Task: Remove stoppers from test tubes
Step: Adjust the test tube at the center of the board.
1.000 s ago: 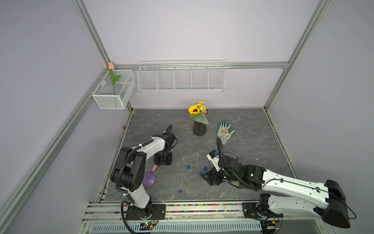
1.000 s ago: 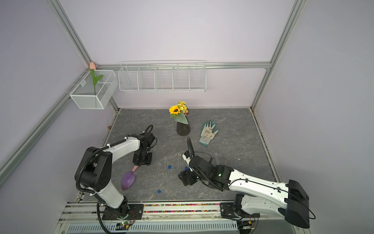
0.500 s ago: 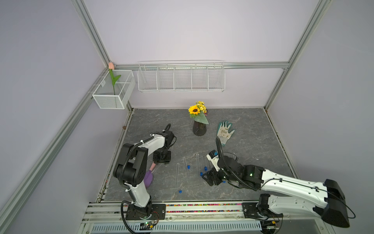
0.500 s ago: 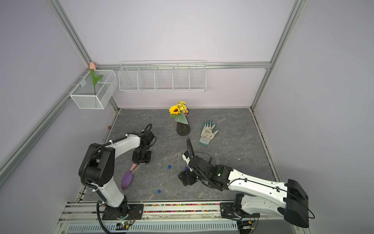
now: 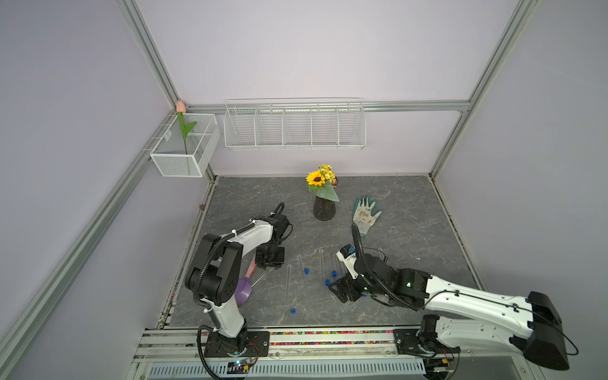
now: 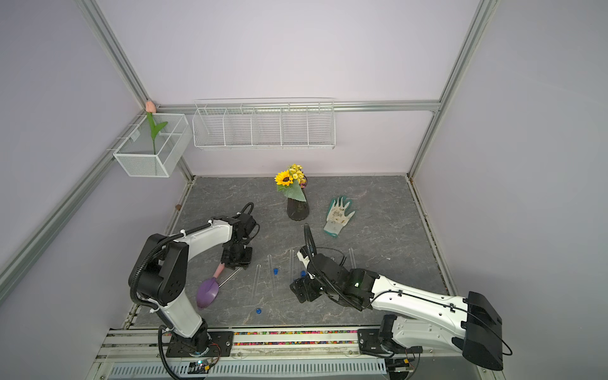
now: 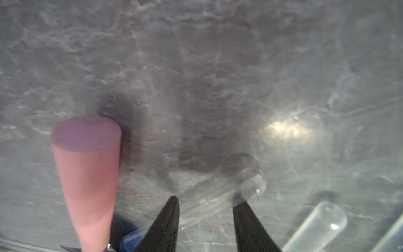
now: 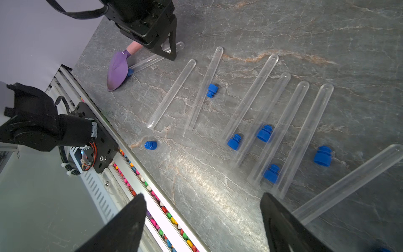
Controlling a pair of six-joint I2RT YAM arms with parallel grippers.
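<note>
Straddling a stoppered test tube (image 8: pixel 149 60), left claw (image 7: pixel 204 198) half-spread; right claw (image 8: pixel 202 196) gapes empty.

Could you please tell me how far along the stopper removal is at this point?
Done: most test tubes lie open, loose stoppers scattered among them. In hand: the left gripper straddles a still-stoppered tube beside the scoop; a firm grip is unclear. Left: pulling its blue stopper; the right gripper hovers open and empty.
</note>
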